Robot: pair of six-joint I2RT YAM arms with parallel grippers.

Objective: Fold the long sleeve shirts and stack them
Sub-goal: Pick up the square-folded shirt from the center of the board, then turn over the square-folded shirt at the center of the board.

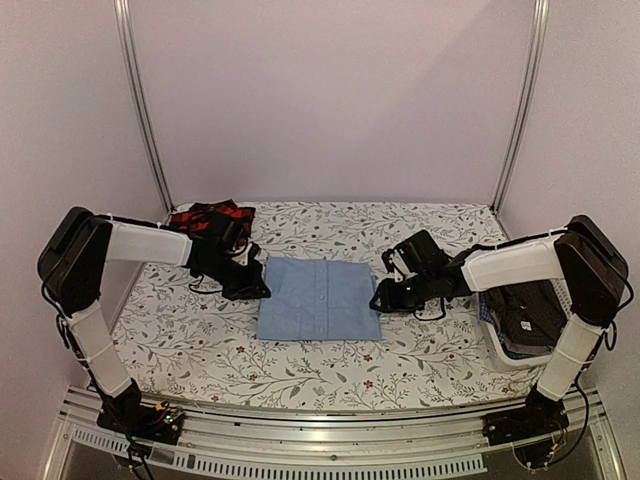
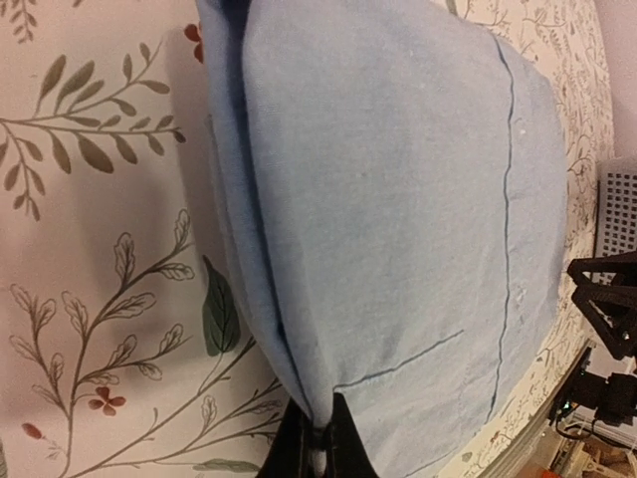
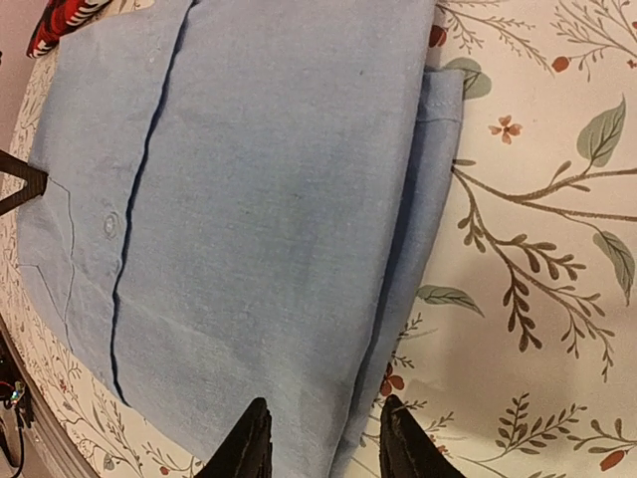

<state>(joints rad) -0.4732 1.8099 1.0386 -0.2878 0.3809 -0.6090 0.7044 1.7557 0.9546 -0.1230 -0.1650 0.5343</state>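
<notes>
A plain light blue shirt [image 1: 318, 298] lies folded into a flat rectangle in the middle of the floral table. My left gripper [image 1: 255, 287] sits at its left edge, shut on a pinch of the blue cloth [image 2: 320, 423]. My right gripper [image 1: 381, 299] is at the shirt's right edge, open, its fingers [image 3: 244, 446] straddling the folded edge [image 3: 398, 299] without closing. A red-and-black plaid shirt [image 1: 208, 217] lies bunched at the back left; a corner of it shows in the right wrist view [image 3: 62, 22]. Dark shirts [image 1: 527, 310] fill the basket at the right.
A white plastic basket [image 1: 502, 350] stands at the right edge of the table, close to my right arm. The table's floral cloth [image 1: 320, 370] spreads in front of the blue shirt. Metal frame posts [image 1: 148, 120] rise at the back corners.
</notes>
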